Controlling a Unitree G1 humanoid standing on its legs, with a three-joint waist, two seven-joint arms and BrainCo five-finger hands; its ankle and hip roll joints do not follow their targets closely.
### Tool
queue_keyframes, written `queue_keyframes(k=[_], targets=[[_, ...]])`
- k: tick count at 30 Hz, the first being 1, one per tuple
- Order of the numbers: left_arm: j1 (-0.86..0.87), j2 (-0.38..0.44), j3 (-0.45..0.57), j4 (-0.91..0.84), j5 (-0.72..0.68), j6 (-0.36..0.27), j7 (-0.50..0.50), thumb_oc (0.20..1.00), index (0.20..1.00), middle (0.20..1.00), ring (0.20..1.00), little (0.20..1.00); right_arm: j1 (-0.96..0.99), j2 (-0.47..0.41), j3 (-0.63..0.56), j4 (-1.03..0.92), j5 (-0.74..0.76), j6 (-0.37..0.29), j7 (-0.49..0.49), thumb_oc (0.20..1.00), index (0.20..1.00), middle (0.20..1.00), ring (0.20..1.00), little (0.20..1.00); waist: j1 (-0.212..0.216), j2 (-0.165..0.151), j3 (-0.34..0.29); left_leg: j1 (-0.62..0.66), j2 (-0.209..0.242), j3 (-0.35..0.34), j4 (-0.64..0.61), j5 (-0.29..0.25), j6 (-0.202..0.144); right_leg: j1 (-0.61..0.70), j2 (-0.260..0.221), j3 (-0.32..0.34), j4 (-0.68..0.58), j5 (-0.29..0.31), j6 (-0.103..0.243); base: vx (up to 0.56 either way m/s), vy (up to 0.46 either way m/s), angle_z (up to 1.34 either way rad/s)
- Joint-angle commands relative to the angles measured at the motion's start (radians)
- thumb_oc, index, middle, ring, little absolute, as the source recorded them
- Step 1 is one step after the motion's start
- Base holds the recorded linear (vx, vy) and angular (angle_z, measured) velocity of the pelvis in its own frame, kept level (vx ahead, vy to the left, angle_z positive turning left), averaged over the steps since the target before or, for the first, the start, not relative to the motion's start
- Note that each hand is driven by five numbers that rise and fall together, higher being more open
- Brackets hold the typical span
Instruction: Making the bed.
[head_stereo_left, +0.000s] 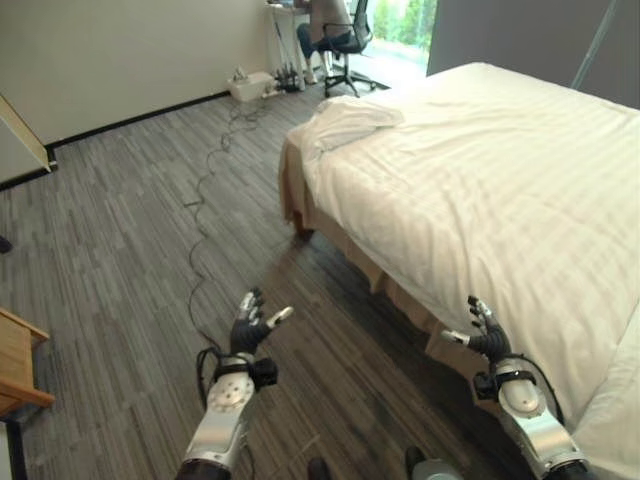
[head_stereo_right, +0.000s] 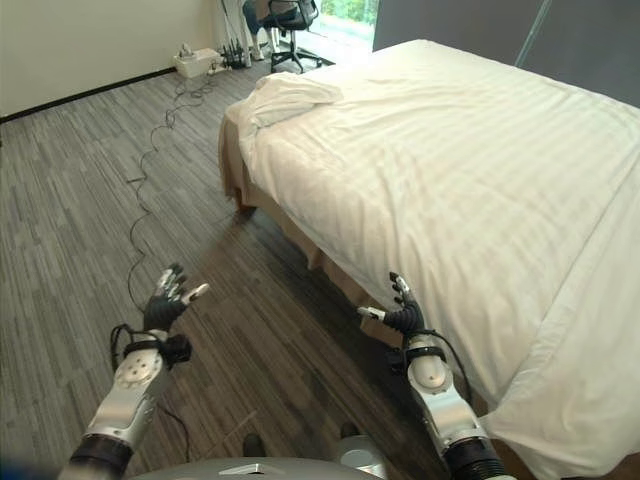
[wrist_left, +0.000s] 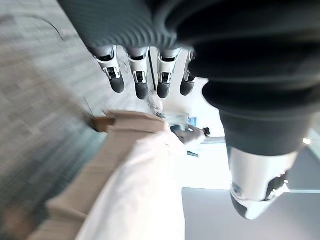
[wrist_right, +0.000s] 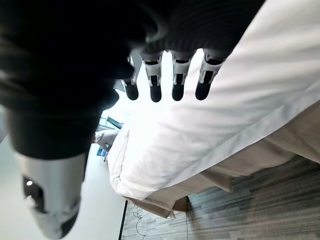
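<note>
Both hands, left hand (head_stereo_left: 245, 328) and right hand (head_stereo_left: 487, 340), hang fingers spread and empty; the white duvet (head_stereo_left: 480, 180) sits just past the right fingertips, so a sloppy grab could bunch the edge up more.

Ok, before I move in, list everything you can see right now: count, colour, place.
Bed: one, tan base, on the robot's right, running away from it.
Duvet: one, white, spread over the bed, hanging over the near side.
Bunched corner: one, white, rumpled at the bed's far left corner.
Floor: grey wood-look planks.
Office chair: one, black, far end by the window, a person seated in it.
Wooden furniture: one, light brown, at the left edge.
Left hand: open, over the floor.
Right hand: open, beside the bed's edge.
</note>
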Motion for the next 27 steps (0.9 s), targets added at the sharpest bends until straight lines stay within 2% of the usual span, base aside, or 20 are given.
queue_keyframes(k=[1,2,3,5,8,9,10,13,14,15,16,17,19,20,21,22,24,25,26,27], targets=[[0.001,0.046,0.029,-0.080,0.005,-0.068,-0.002,1.000,1.000,1.000,1.000,1.000,-0.088,0.012,-0.035,-0.099,-0.039,-0.069,-0.015,1.000,1.000,1.000,1.000,1.000,0.003,0.022,0.068,0.195,-0.039,-0.009,-0.017,-0.219,0.001,0.027,0.040,-0.033,-0.093,-0.050,-0.036,0.16,-0.062,0.79],[0.006,0.045,0.026,-0.081,0.001,-0.069,-0.010,1.000,1.000,1.000,1.000,1.000,-0.085,0.010,-0.033,-0.109,-0.041,-0.071,-0.015,1.000,1.000,1.000,1.000,1.000,-0.002,0.022,0.069,0.199,-0.042,-0.019,-0.017,-0.224,-0.003,0.032,0.050,-0.032,-0.157,-0.050,-0.045,0.33,-0.152,0.86],[0.007,0.046,0.019,-0.075,-0.001,-0.067,-0.017,1.000,1.000,1.000,1.000,1.000,-0.084,0.010,-0.028,-0.111,-0.040,-0.076,-0.014,1.000,1.000,1.000,1.000,1.000,-0.009,0.017,0.066,0.212,-0.050,-0.040,-0.017,-0.238,-0.014,0.032,0.063,-0.006,-0.328,-0.025,-0.052,0.35,-0.187,0.51],[-0.021,0.047,0.002,-0.052,0.010,-0.073,-0.015,1.000,1.000,1.000,1.000,1.000,-0.092,0.010,-0.023,-0.095,-0.037,-0.078,-0.024,1.000,1.000,1.000,1.000,1.000,-0.023,0.018,0.065,0.242,-0.040,-0.067,-0.017,-0.271,-0.041,0.018,0.058,0.020,-0.441,0.024,-0.044,0.46,-0.274,0.46],[-0.003,0.050,0.002,-0.047,0.025,-0.078,-0.025,1.000,1.000,1.000,1.000,1.000,-0.082,0.002,-0.014,-0.088,-0.038,-0.085,-0.016,1.000,1.000,1.000,1.000,1.000,-0.029,0.019,0.050,0.294,-0.021,-0.088,0.006,-0.300,-0.061,0.044,0.059,0.034,-0.438,0.044,-0.060,0.44,-0.246,1.10],[0.005,0.050,0.003,-0.049,0.029,-0.080,-0.029,1.000,1.000,1.000,1.000,1.000,-0.080,-0.005,-0.010,-0.086,-0.036,-0.087,-0.009,1.000,1.000,1.000,1.000,1.000,-0.030,0.021,0.049,0.290,-0.009,-0.089,0.059,-0.300,-0.069,0.060,0.060,0.034,-0.436,0.040,-0.070,0.39,-0.251,0.69],[0.020,0.050,0.008,-0.052,0.030,-0.079,-0.034,1.000,1.000,1.000,1.000,1.000,-0.082,-0.016,-0.005,-0.089,-0.037,-0.091,-0.002,1.000,1.000,1.000,1.000,1.000,-0.029,0.029,0.052,0.270,0.015,-0.087,0.153,-0.271,-0.086,0.095,0.070,0.027,-0.440,0.029,-0.088,0.35,-0.252,0.01],[0.040,0.056,0.022,-0.056,0.017,-0.078,-0.039,1.000,1.000,1.000,1.000,1.000,-0.088,-0.044,0.004,-0.093,-0.034,-0.096,0.011,1.000,1.000,1.000,1.000,1.000,0.000,0.012,0.077,0.082,0.077,-0.103,0.557,-0.074,-0.130,0.194,0.082,0.008,-0.475,0.000,-0.156,0.27,-0.333,0.00],[0.042,0.054,0.023,-0.057,0.008,-0.078,-0.037,1.000,1.000,1.000,1.000,1.000,-0.095,-0.048,0.006,-0.095,-0.029,-0.094,0.009,1.000,1.000,1.000,1.000,1.000,0.013,-0.006,0.089,0.027,0.082,-0.110,0.682,-0.047,-0.124,0.216,0.079,0.007,-0.478,-0.009,-0.176,0.26,-0.338,0.06],[0.047,0.050,0.026,-0.056,0.000,-0.078,-0.034,1.000,1.000,1.000,1.000,1.000,-0.100,-0.053,0.007,-0.099,-0.021,-0.094,0.006,1.000,1.000,1.000,1.000,1.000,0.026,-0.022,0.094,-0.006,0.077,-0.097,0.742,-0.066,-0.104,0.241,0.074,0.015,-0.490,-0.020,-0.188,0.18,-0.198,0.09],[0.047,0.051,0.026,-0.056,0.000,-0.078,-0.034,1.000,1.000,1.000,1.000,1.000,-0.100,-0.053,0.007,-0.099,-0.021,-0.094,0.006,1.000,1.000,1.000,1.000,1.000,0.027,-0.018,0.096,-0.010,0.082,-0.098,0.753,-0.073,-0.103,0.242,0.078,0.015,-0.491,-0.019,-0.188,0.32,-0.148,-0.46],[0.053,0.041,0.026,-0.051,-0.003,-0.072,-0.032,1.000,1.000,1.000,1.000,1.000,-0.109,-0.059,0.014,-0.106,-0.018,-0.086,0.010,1.000,1.000,1.000,1.000,1.000,0.050,-0.027,0.104,-0.091,0.067,-0.056,0.770,-0.131,-0.086,0.292,0.072,0.030,-0.515,-0.040,-0.190,0.30,-0.066,-0.56],[0.072,0.034,0.031,-0.060,-0.006,-0.065,-0.046,1.000,1.000,1.000,1.000,1.000,-0.103,-0.065,0.013,-0.116,-0.023,-0.079,0.018,1.000,1.000,1.000,1.000,1.000,0.064,-0.020,0.102,-0.132,0.057,-0.025,0.673,-0.159,-0.081,0.323,0.072,0.041,-0.521,-0.060,-0.185,0.31,-0.024,-0.29],[0.073,0.034,0.031,-0.060,-0.006,-0.065,-0.046,1.000,1.000,1.000,1.000,1.000,-0.103,-0.065,0.013,-0.117,-0.023,-0.078,0.018,1.000,1.000,1.000,1.000,1.000,0.065,-0.024,0.100,-0.132,0.054,-0.022,0.665,-0.153,-0.080,0.320,0.068,0.042,-0.522,-0.058,-0.185,0.37,0.046,-0.05],[0.090,0.032,0.033,-0.070,0.004,-0.064,-0.059,1.000,1.000,1.000,1.000,1.000,-0.095,-0.068,0.013,-0.126,-0.027,-0.080,0.028,1.000,1.000,1.000,1.000,1.000,0.070,-0.008,0.089,-0.139,0.025,0.016,0.468,-0.176,-0.060,0.341,0.075,0.037,-0.526,-0.075,-0.170,0.38,0.078,-0.10],[0.100,0.029,0.034,-0.077,0.009,-0.063,-0.067,1.000,1.000,1.000,1.000,1.000,-0.090,-0.070,0.015,-0.130,-0.030,-0.080,0.034,1.000,1.000,1.000,1.000,1.000,0.075,0.001,0.082,-0.125,0.001,0.042,0.333,-0.155,-0.056,0.362,0.077,0.033,-0.528,-0.096,-0.159,0.50,0.105,-0.02],[0.103,0.020,0.032,-0.070,0.014,-0.062,-0.071,1.000,1.000,1.000,1.000,1.000,-0.089,-0.068,0.019,-0.122,-0.042,-0.079,0.031,1.000,1.000,1.000,1.000,1.000,0.081,0.025,0.080,-0.145,-0.001,0.091,0.172,-0.068,-0.077,0.398,0.103,0.021,-0.528,-0.127,-0.156,0.41,0.083,0.08],[0.110,0.020,0.030,-0.075,0.015,-0.059,-0.078,1.000,1.000,1.000,1.000,1.000,-0.088,-0.067,0.021,-0.133,-0.052,-0.077,0.033,1.000,1.000,1.000,1.000,1.000,0.081,0.037,0.072,-0.116,-0.005,0.126,0.064,-0.039,-0.070,0.430,0.112,0.016,-0.528,-0.143,-0.149,0.48,0.086,0.10],[0.111,0.017,0.026,-0.078,0.013,-0.059,-0.078,1.000,1.000,1.000,1.000,1.000,-0.089,-0.063,0.029,-0.140,-0.059,-0.076,0.035,1.000,1.000,1.000,1.000,1.000,0.074,0.044,0.062,-0.082,-0.012,0.138,0.029,-0.036,-0.059,0.442,0.114,0.015,-0.527,-0.148,-0.145,0.52,0.108,0.04],[0.112,0.015,0.022,-0.074,0.021,-0.053,-0.071,1.000,1.000,1.000,1.000,1.000,-0.091,-0.053,0.041,-0.138,-0.067,-0.069,0.033,1.000,1.000,1.000,1.000,1.000,0.070,0.042,0.053,-0.059,-0.029,0.117,0.018,-0.035,-0.044,0.453,0.108,0.017,-0.503,-0.164,-0.142,0.41,0.085,-0.11]])
